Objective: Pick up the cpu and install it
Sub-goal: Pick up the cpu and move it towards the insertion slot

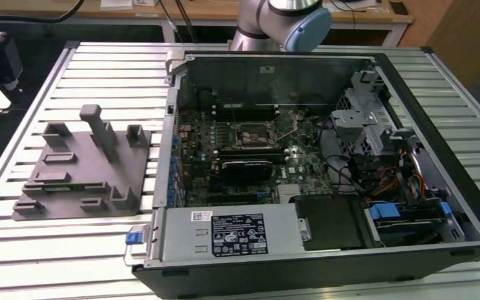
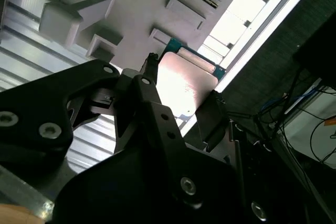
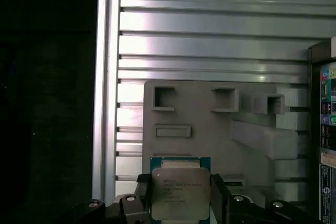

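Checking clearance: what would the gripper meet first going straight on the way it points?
Likely the grey moulded fixture, lying directly beyond the cpu that the gripper holds; how far off is unclear.

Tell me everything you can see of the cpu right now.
The cpu is a small flat square chip: a pale silver-grey metal lid with faint print, on a teal-green board whose edge shows around it. The claw holds it, black fingers pressed to two opposite edges. It hangs lid toward the wrist cameras, with the grey moulded fixture on the slatted table behind it.
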`<control>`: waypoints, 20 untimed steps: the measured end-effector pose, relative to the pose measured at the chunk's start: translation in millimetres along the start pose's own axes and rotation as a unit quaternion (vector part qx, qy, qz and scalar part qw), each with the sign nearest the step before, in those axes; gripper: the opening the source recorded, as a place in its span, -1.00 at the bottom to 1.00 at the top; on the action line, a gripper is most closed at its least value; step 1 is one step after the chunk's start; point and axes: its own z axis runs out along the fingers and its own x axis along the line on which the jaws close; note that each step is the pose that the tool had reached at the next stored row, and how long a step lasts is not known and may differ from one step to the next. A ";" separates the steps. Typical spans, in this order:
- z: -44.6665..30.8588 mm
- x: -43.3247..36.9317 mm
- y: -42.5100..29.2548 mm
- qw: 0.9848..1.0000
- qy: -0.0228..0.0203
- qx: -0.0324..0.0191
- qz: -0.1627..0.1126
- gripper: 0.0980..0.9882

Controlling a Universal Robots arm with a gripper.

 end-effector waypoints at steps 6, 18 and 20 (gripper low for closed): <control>-11.9 -0.3 0.4 1.000 0.000 0.000 0.000 0.00; -37.2 -1.0 1.5 1.000 0.000 0.000 0.000 0.00; -41.8 -1.2 1.9 1.000 -0.001 0.000 0.000 0.00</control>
